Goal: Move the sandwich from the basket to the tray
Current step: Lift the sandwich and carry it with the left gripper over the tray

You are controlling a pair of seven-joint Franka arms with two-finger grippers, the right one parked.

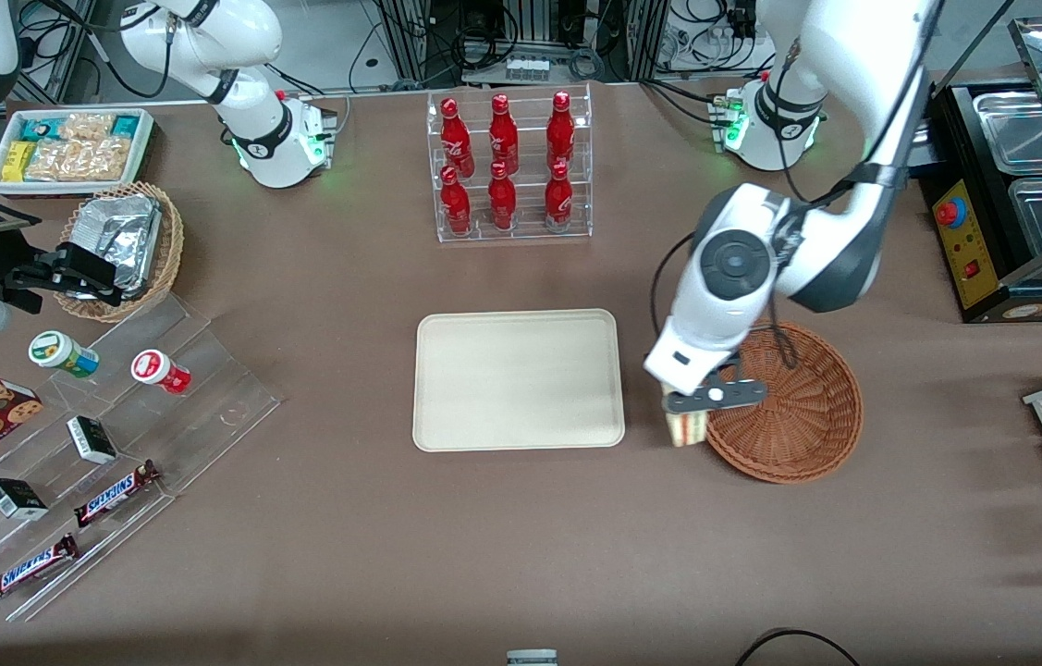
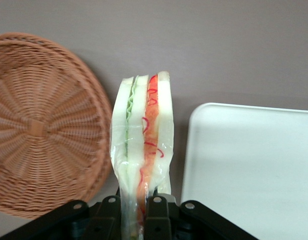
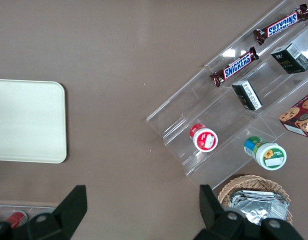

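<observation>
My left gripper (image 1: 689, 409) is shut on the sandwich (image 1: 685, 426), a clear-wrapped wedge of white bread with green and red-orange filling (image 2: 142, 145). It hangs over the bare table between the reddish-brown wicker basket (image 1: 798, 407) and the cream tray (image 1: 519, 379), just past the basket's rim. In the left wrist view the black fingers (image 2: 160, 210) pinch the sandwich's lower end, with the basket (image 2: 41, 125) beside it on one hand and the tray (image 2: 254, 170) on the other. Nothing lies in the basket or on the tray.
A clear rack of red bottles (image 1: 507, 166) stands farther from the front camera than the tray. Toward the parked arm's end are a tan basket of foil packets (image 1: 128, 245), a white snack bin (image 1: 67, 148) and a clear stepped stand with snacks (image 1: 95, 435). A food warmer (image 1: 1020, 185) stands at the working arm's end.
</observation>
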